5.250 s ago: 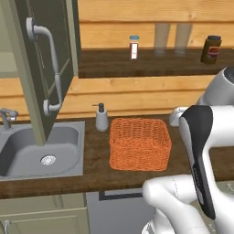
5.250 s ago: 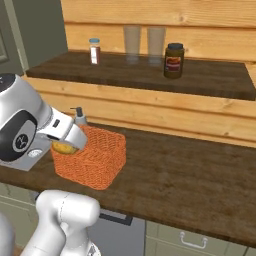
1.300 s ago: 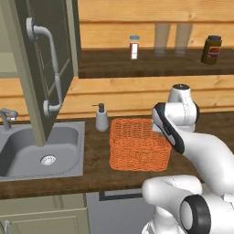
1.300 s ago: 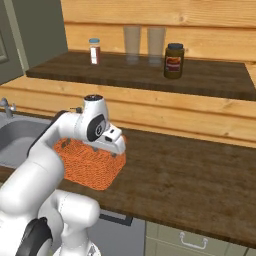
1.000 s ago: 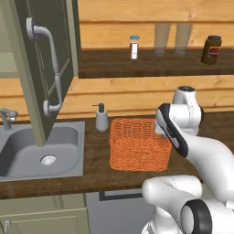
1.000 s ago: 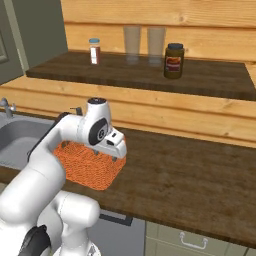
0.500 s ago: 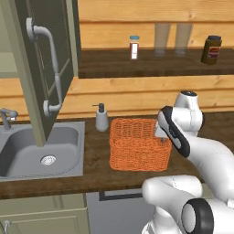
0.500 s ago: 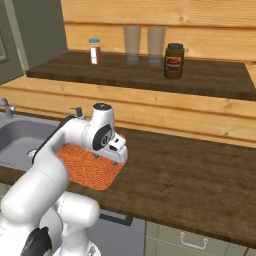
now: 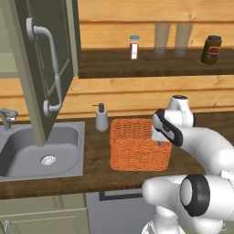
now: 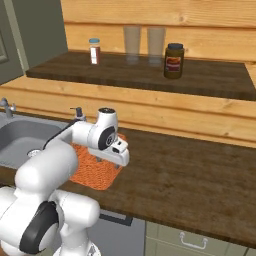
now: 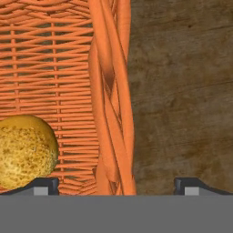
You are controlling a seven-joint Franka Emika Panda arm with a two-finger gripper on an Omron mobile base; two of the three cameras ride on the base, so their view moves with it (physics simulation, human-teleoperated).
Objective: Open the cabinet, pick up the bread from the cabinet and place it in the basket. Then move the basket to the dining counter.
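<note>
Gripper (image 11: 116, 186): spread wide, one dark tip on each side of the basket's right wall, grasping nothing (the woven rim runs up between the tips in the hand view).
Basket (image 9: 132, 146): on the dark wood worktop (image 10: 200, 170), near its front edge, just right of the sink (image 9: 41, 146); its right wall is partly covered by the arm (image 9: 192, 141) in the left base view.
Bread (image 11: 25, 152): lying on the basket floor inside, close to the right wall, next to the inner fingertip.
Cabinet (image 9: 41, 68): its door stands swung open above the sink, curved bar handle (image 9: 48, 68) facing the room.
Worktop edges: bare wood stretches from the basket's right side to the far right end (wide free room in the right base view); to the left, the sink bowl begins just beside the basket.
Behind the basket: a soap dispenser (image 9: 101, 119) near the back left corner of the basket, against the wooden wall.
Shelf (image 10: 150, 75): above the worktop, carrying a small spice bottle (image 9: 134, 47), two glasses (image 10: 144, 44) and a dark jar (image 10: 173, 60), well apart from the arm.
Change since five seconds ago: the arm was raised with the bread clamped at the basket's left side; now the bread is in the basket and the hand has come down over the right wall.
Change in the last second: the wrist has moved slightly further down over the basket's right wall (basket itself unmoved).
</note>
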